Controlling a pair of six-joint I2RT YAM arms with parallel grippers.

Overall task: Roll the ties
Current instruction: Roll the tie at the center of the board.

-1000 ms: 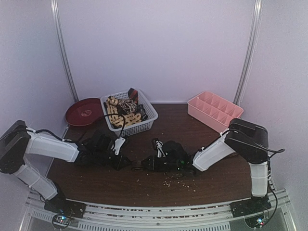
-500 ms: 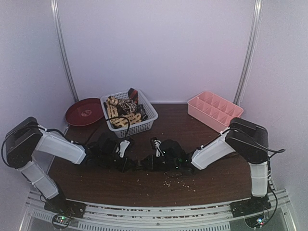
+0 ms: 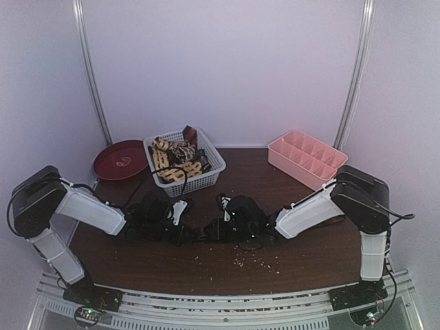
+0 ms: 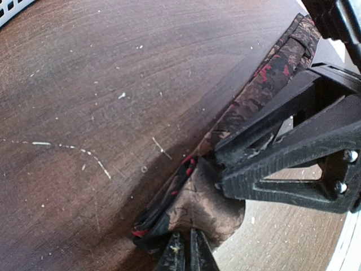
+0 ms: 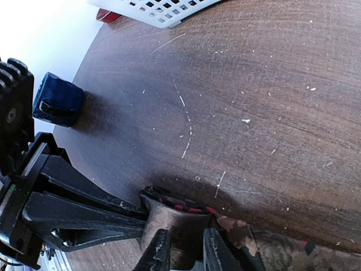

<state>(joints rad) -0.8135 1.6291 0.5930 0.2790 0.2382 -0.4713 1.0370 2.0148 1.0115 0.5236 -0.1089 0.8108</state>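
- Your left gripper (image 4: 183,255) was clenched on the end of a dark tie (image 4: 256,93), with brown and red patterned fabric bunched right at its fingertips.
- From the right wrist camera, the same left gripper (image 5: 144,210) reached in from the left, its two fingers converging on the folded end of the dark tie (image 5: 183,217).
- Your right gripper (image 5: 186,255) straddled that fold, with fabric filling the narrow gap between its fingers. You could not tell from the views whether it pressed the cloth or only bracketed it.
- In the left wrist view, the right gripper (image 4: 219,167) came in from the right, its tips set on the tie just beside the left fingertips.
- The dark tie (image 3: 201,234) lay low on the brown table (image 3: 289,199) near its middle. It sat between the left gripper (image 3: 189,234) and the right gripper (image 3: 214,231), which nearly met.
- The rest of the tie ran flat along the wood, away from the fold.
- More ties (image 3: 168,161), tan-and-cream with darker ones among them, sat heaped in the white basket (image 3: 214,167) at the back.
- A red plate (image 3: 120,159) sat left of the basket and a pink divided tray (image 3: 306,157) at the back right.
- A small blue mug (image 5: 56,99) stood on the table beyond the left gripper.
- Pale crumbs (image 3: 251,260) speckled the wood in front of the grippers.
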